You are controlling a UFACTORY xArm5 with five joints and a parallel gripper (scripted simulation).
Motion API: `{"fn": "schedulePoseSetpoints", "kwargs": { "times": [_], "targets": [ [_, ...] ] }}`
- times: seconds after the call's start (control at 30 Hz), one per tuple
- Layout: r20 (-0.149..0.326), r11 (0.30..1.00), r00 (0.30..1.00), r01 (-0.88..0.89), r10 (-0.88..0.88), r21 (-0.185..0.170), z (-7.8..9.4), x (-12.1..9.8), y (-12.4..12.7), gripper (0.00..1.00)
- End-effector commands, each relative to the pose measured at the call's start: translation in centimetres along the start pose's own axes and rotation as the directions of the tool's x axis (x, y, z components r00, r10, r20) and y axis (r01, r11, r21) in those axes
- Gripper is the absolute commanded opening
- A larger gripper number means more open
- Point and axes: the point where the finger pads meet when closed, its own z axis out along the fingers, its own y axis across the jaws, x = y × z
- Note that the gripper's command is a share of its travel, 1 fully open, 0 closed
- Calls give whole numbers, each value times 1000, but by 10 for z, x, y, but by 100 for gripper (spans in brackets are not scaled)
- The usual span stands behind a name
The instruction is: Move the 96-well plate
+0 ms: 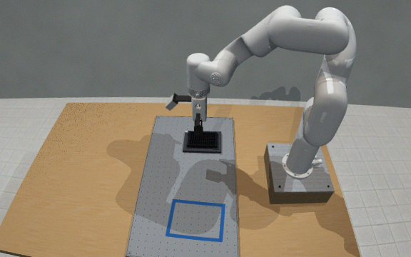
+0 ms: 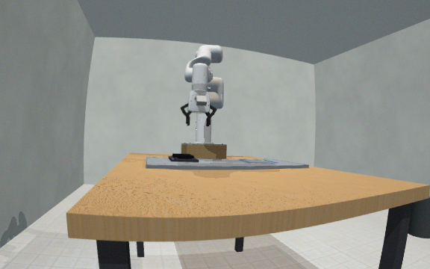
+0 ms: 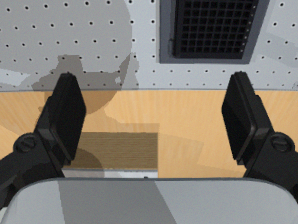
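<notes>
One gripper: my black two-fingered gripper (image 2: 198,119) hangs in the air with its fingers spread as wide as they go, and nothing sits between them.

Below me: the grey perforated deck plate (image 1: 163,185) lies on the light wooden table (image 1: 84,160); in the wrist view the edge where the deck meets the wood runs straight across between my fingers.

Behind me: the white jointed arm (image 1: 298,32) arches over to its grey block pedestal (image 1: 273,185), which stands on the wood beside the deck, well apart from my fingers.

In the way: I see nothing standing between my fingers and the plate; only shadows of the arm fall across the deck.

Far from me: the blue taped rectangular outline (image 1: 170,218) is marked at the other end of the deck, well apart from the plate.

Beside my wrist: a small grey camera block on a dark bracket (image 1: 175,101) sticks out sideways.

Task's thing, place: the black 96-well plate (image 1: 203,139) lies below me and off to one side, in the dark grey plate nest (image 1: 202,150) on the deck, not under the gap of my fingers.

Task's thing, look: rectangular, flat and right way up, its top a fine grid of dark wells (image 3: 216,10), framed all round by the nest's grey rim (image 3: 165,16).
</notes>
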Motion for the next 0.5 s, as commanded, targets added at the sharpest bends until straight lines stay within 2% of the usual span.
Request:
{"fn": "schedulePoseSetpoints", "kwargs": {
  "times": [0.0,0.33,0.47],
  "targets": [
    [-4,1000,1000,0,0,0,15,0,18,100],
    [-6,1000,1000,0,0,1,48,-6,55,100],
    [-6,1000,1000,0,0,1,54,-7,63,100]
  ]
}}
